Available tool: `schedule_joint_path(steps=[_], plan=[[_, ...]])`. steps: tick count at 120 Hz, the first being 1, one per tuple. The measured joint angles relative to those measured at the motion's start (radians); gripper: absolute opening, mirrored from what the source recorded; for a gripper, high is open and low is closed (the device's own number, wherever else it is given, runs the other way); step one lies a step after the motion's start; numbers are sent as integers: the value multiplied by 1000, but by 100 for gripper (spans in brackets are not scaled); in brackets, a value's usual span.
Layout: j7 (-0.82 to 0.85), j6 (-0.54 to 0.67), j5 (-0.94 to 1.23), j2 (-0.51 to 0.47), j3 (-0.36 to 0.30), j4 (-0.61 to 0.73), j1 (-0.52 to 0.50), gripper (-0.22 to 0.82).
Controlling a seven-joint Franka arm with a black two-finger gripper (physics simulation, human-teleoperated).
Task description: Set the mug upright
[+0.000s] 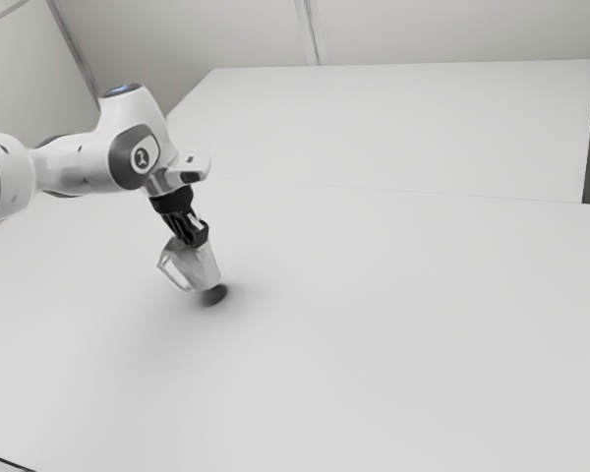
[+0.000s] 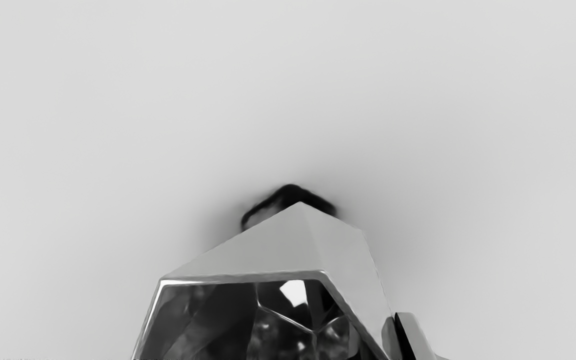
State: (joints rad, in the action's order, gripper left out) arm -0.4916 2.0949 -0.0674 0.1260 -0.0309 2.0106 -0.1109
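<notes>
Closest in, the robot's white arm (image 1: pixel 79 167) came in from the exterior view's left and angled down to its black gripper (image 1: pixel 198 234), and that gripper was right at the top end of the mug (image 1: pixel 198 265)! How far apart the jaws stood, and whether they had the mug gripped between them, could not be told from either view. Down at the mug, then: its open mouth was turned up toward the gripper, and the wrist view looked in over a shiny, angular rim (image 2: pixel 243 275) to a dark, glossy inside with a bright glint in it. The outside was pale grey and faceted, flat planes meeting at sharp edges. The handle (image 1: pixel 171 272) was out on the exterior view's left. And the mug was tilted, not squarely upright, its lower end slanting toward the exterior view's right! Just by that lower end came a small, dark patch (image 1: pixel 215 295) on the white table (image 1: pixel 374 324), with softer shading spreading around it; whether the mug touched the tabletop there was too hard to call. Farther out, a thin seam (image 1: pixel 374 190) ran across the white surface, more of that white lay beyond it, and right at the back rose a pale wall (image 1: pixel 423 34) with a vertical strip (image 1: pixel 311 34).
</notes>
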Motion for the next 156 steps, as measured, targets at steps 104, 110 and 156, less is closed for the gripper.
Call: schedule_joint_path(steps=[104, 110, 156], plan=[[373, 258, 139, -104, -10, 90, 34, 49], [381, 194, 138, -112, -12, 10, 33, 51], [350, -258, 25, -89, 3, -430, 18, 59]])
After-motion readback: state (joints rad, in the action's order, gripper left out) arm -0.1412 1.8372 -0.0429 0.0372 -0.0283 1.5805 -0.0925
